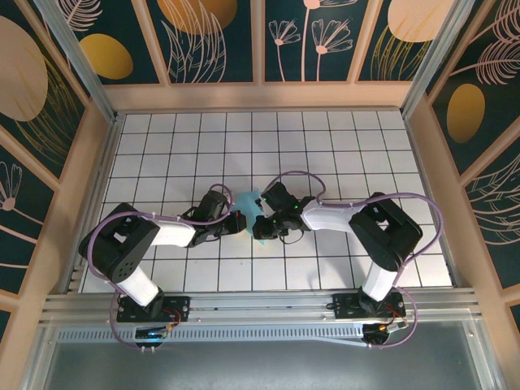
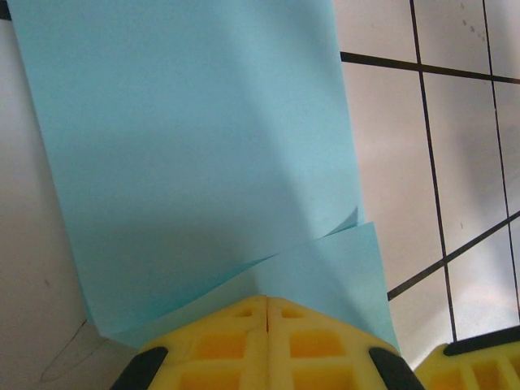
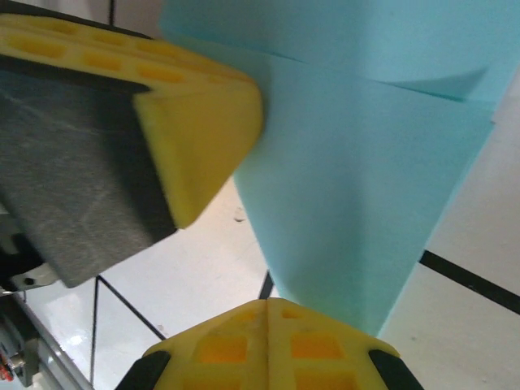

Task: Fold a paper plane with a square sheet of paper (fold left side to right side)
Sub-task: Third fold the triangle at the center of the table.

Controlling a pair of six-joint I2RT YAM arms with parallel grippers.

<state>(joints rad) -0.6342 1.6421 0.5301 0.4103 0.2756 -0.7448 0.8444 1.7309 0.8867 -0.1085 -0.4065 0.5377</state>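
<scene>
The left gripper (image 2: 266, 309) is clenched, pads meeting, its tips at the near edge of the square sheet of paper (image 2: 187, 146), which lies folded over and stretches ahead. Just to its right, the right gripper (image 3: 266, 307), likewise clenched, meets the same sheet.

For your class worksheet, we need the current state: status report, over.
Left gripper shut, right gripper shut, both tips at the sheet of paper. Sheet partly folded, layers overlapping. Grippers close together.
</scene>
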